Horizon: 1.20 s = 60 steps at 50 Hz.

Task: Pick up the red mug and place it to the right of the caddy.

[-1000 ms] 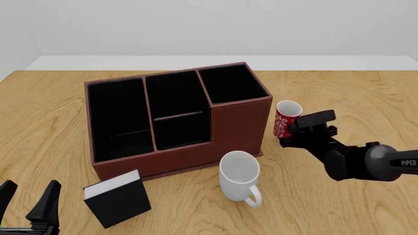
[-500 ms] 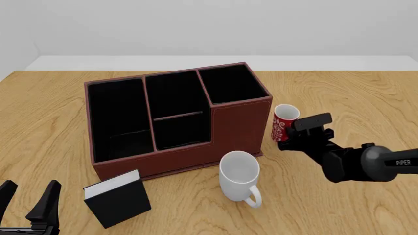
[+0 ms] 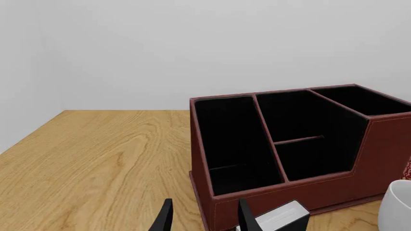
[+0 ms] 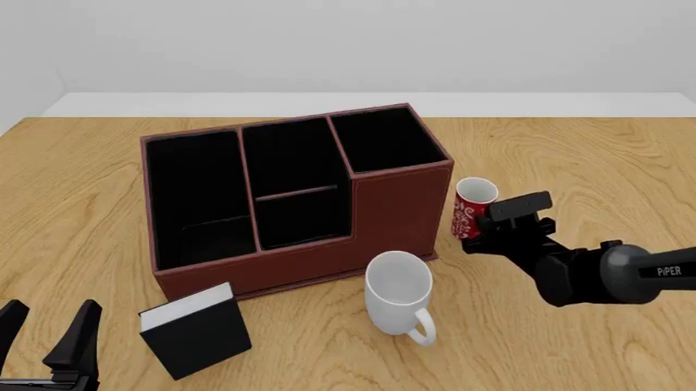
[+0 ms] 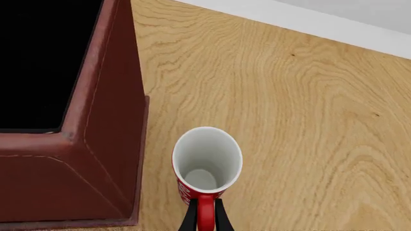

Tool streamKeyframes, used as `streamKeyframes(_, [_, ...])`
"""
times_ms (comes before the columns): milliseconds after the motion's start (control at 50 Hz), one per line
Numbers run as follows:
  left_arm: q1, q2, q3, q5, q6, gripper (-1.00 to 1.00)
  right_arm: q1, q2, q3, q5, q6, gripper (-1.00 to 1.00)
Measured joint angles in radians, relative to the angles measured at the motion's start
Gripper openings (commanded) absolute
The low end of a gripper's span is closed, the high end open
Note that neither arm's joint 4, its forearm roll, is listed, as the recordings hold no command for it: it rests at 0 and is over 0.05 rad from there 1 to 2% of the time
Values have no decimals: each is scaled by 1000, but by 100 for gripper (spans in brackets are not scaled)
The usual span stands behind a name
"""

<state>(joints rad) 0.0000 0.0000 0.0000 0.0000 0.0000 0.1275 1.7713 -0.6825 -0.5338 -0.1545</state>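
Step in hand: setting the small red mug w/ white pattern [image 4: 472, 208] down on the light wooden tabletop [image 4: 566, 155], just right of the large dark red-brown rectangular caddy [image 4: 397, 208]. Judged near done, release pending.
Mug position: upright, close beside caddy's right wall, a sliver of tabletop showing between them in right wrist view. Whether its base touched the tabletop could not be told.
Right gripper [image 5: 203, 219]: fingers narrow, pinched on the mug's red handle [image 5: 204, 208], handle pointing back toward the arm.
How to do it well: lower straight, keep mug level, confirm base is seated before opening; open only enough to free the handle, then back out along the handle line so the mug isn't nudged into the caddy wall.
Left gripper [image 4: 46, 334]: idle at near-left tabletop edge, fingers apart, holding nothing.
Caddy contents: black-lined compartments [image 3: 308, 125] all looked empty; middle one had a low cross divider.
Red mug inside [image 5: 205, 161]: white, empty.
Larger plain white mug [image 4: 399, 293]: in front of caddy, upright, empty.
Small black box w/ white top [image 4: 196, 330]: closed, near caddy's front-left corner; contents not visible.
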Motion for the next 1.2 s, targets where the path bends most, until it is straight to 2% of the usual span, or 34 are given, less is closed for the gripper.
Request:
streamKeyframes(980, [0, 0, 0, 0, 0, 100, 4, 6, 11, -9, 3, -100])
streamKeyframes(1000, [0, 0, 0, 0, 0, 100, 4, 6, 11, -9, 4, 100])
streamKeyframes(1200, [0, 0, 0, 0, 0, 100, 8, 8, 16, -7, 29, 100])
